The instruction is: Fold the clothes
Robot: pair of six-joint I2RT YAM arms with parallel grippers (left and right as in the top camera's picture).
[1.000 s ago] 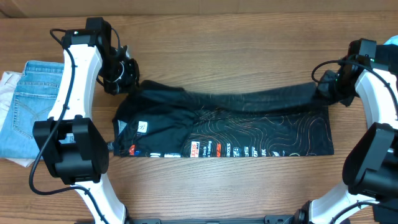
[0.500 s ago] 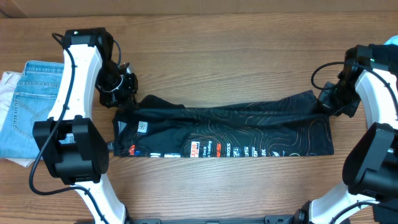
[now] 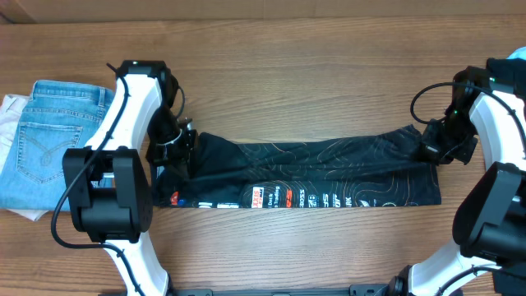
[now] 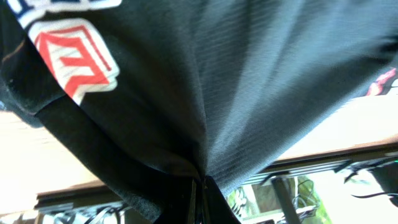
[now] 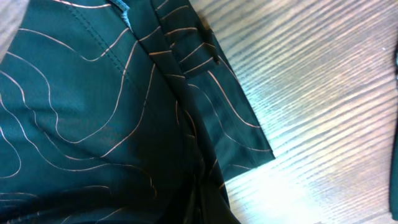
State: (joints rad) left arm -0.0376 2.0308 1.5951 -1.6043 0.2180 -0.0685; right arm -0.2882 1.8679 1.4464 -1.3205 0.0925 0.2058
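Note:
The clothes, a black jersey (image 3: pixel 329 168) with thin orange contour lines, lie as a long band across the table, folded lengthwise, with white and red logos along the near edge. My left gripper (image 3: pixel 175 150) is shut on the upper layer at the left end. My right gripper (image 3: pixel 433 150) is shut on the same layer at the right end. In the left wrist view the jersey (image 4: pixel 249 74) bunches into the pinched left gripper (image 4: pixel 200 199), and a red and white logo (image 4: pixel 73 56) shows. In the right wrist view the lined jersey (image 5: pixel 93 124) runs into the closed right gripper (image 5: pixel 202 199).
Light-blue jeans (image 3: pixel 45 140) lie at the far left of the wooden table (image 3: pixel 288 82), on a white cloth (image 3: pixel 8 111). Both arm bases stand at the near edge, left and right of the jersey.
Both grippers have moved toward the near side, drawing the jersey's far edge down over the lower layer. The band is now narrower and flatter.

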